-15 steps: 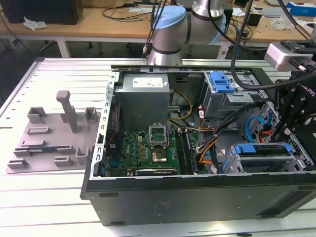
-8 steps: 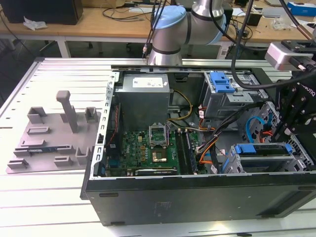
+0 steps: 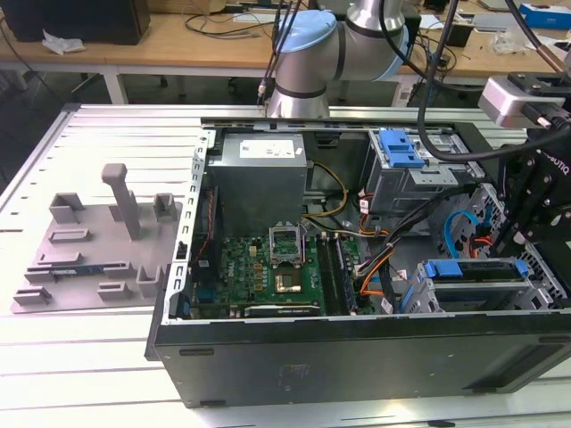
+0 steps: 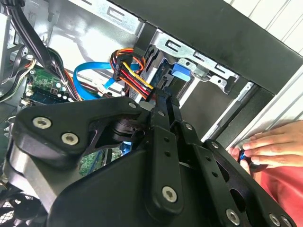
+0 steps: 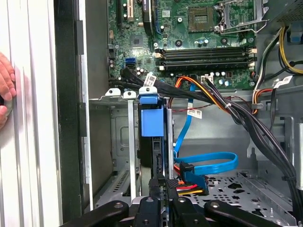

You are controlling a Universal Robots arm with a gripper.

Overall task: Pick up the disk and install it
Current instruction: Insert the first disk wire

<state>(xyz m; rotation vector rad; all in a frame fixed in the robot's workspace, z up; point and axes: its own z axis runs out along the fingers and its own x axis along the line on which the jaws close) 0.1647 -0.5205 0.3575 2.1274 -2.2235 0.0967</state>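
The disk [image 5: 152,124] stands on edge in the metal drive cage [image 5: 120,142] of the open computer case [image 3: 357,357], its blue carrier end facing out. The gripper [image 5: 161,182] sits just behind it, fingers drawn nearly together around the disk's rear edge. At the case's nine o'clock in the first wrist view, a person's hand [image 5: 5,90] rests on the table [image 5: 28,142].

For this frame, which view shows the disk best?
The first wrist view: the disk stands edge-on in its metal bay, blue bracket facing the camera, just beyond the gripper. The exterior view shows its blue bracket in the bay. The second wrist view shows a blue patch behind the gripper linkage.
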